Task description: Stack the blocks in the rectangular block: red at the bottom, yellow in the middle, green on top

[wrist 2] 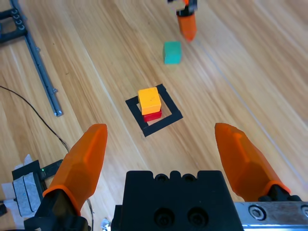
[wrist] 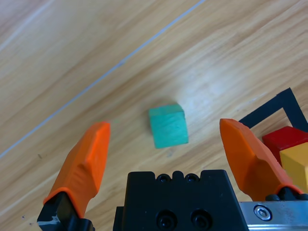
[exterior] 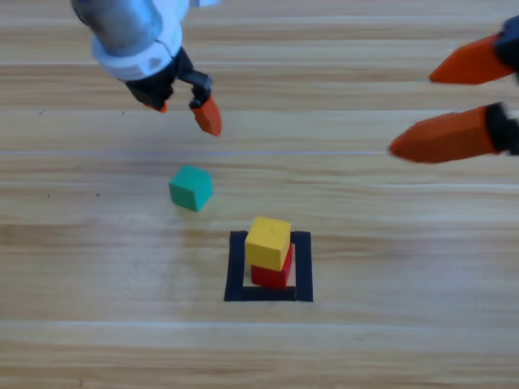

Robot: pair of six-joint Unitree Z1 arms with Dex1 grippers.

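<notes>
The left hand [exterior: 185,108] hangs released above the wooden counter [exterior: 389,340], its orange jaws spread wide and gripping nothing, just on the far side of the green cube [exterior: 190,187]. Seen along that hand's own jaws, the green cube [wrist: 167,126] sits alone on the bare wood in the gap between the two jaws, touching neither.

To the right of the green cube and nearer, the yellow cube [exterior: 268,241] rests on top of the red cube [exterior: 272,272], turned slightly askew from it, so the red block shows at its near edge. The pair stands inside the black tape rectangle [exterior: 235,271], which lies flat on the counter. The green cube is outside the tape, near its far left corner but apart from it.

The right hand [exterior: 454,104] waits at the right edge, well apart from the blocks, its two jaws spread and holding nothing. From its wrist, the stack [wrist 2: 150,104] and tape outline [wrist 2: 172,118] lie ahead, with the green cube [wrist 2: 172,52] beyond them.
</notes>
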